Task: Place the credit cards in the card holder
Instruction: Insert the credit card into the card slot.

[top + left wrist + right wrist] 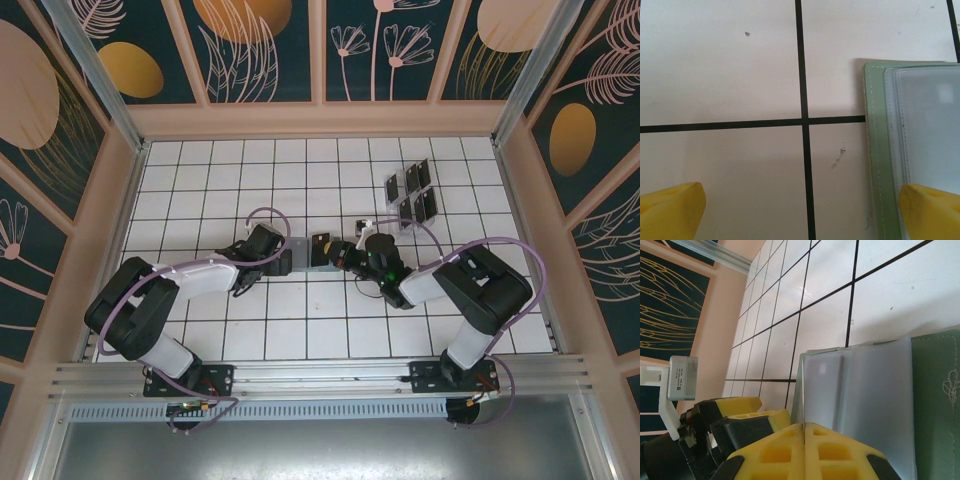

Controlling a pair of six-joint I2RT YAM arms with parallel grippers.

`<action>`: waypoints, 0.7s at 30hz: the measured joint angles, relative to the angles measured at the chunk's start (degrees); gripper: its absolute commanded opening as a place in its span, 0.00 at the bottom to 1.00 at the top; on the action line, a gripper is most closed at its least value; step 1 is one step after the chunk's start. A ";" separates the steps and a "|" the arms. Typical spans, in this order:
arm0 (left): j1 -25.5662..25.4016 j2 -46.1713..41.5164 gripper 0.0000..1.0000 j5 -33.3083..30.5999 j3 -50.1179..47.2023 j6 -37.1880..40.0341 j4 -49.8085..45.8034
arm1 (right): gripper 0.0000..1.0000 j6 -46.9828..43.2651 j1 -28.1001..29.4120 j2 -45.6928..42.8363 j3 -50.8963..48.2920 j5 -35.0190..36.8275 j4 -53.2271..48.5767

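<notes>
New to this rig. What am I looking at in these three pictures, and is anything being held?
It's a two-armed robot: a left arm and a right arm, bolted at the near edge of a white tiled table. Each arm ends in a two-finger gripper with yellow pads. One picture looks down from overhead. The other two come from cameras on the left and right wrists.

On the table lies a grey-green card holder, open to its clear pocket. Farther back is a cluster of black credit cards.

The left gripper is open at the holder's edge and holds nothing. The right gripper is shut on what looks like a black card, which its wrist camera sees edge-on, beside the pocket.
</notes>
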 measured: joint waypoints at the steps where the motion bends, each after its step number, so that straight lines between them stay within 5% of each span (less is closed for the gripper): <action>1: 0.00 -0.02 0.98 0.00 0.00 0.02 0.00 | 0.00 0.00 0.04 0.00 -0.20 0.04 0.04; 21: -0.33 1.84 0.98 -0.24 0.59 0.07 1.46 | 0.00 1.27 0.04 2.95 -0.59 0.39 2.95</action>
